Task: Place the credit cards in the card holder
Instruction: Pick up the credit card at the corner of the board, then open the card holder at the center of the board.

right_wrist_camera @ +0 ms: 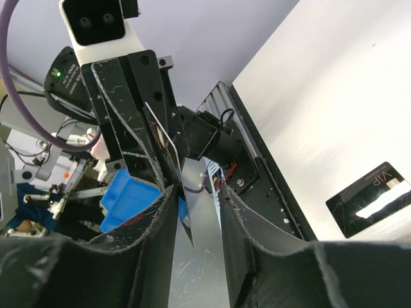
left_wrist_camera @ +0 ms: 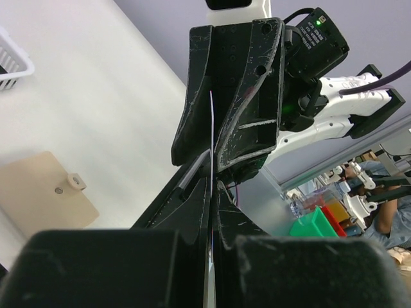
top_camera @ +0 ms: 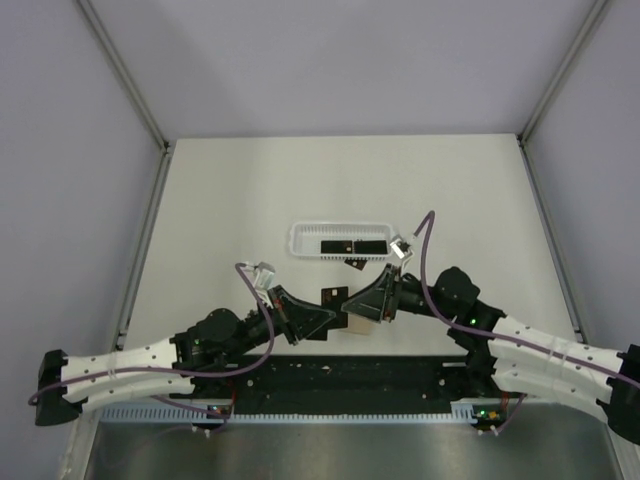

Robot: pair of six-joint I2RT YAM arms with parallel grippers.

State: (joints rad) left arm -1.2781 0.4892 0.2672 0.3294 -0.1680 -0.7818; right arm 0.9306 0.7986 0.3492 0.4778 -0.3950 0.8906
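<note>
Grips one credit card [right_wrist_camera: 168, 151] edge-on in the shut left gripper [left_wrist_camera: 210, 192], raised off the bench [top_camera: 220, 190] by the middle of its near edge. Faces the right gripper [right_wrist_camera: 199, 192], jaws partly apart, with the card's free end in the gap beside one finger. Sits flat under both grippers, close to that near edge: the tan card holder [left_wrist_camera: 45, 192]. Shows another card [right_wrist_camera: 369, 199] loose on the bench, and more black cards [top_camera: 330, 246] inside the white basket [top_camera: 300, 240] toward mid-bench. Has broad bench surface out to the left, right and far edges.
</note>
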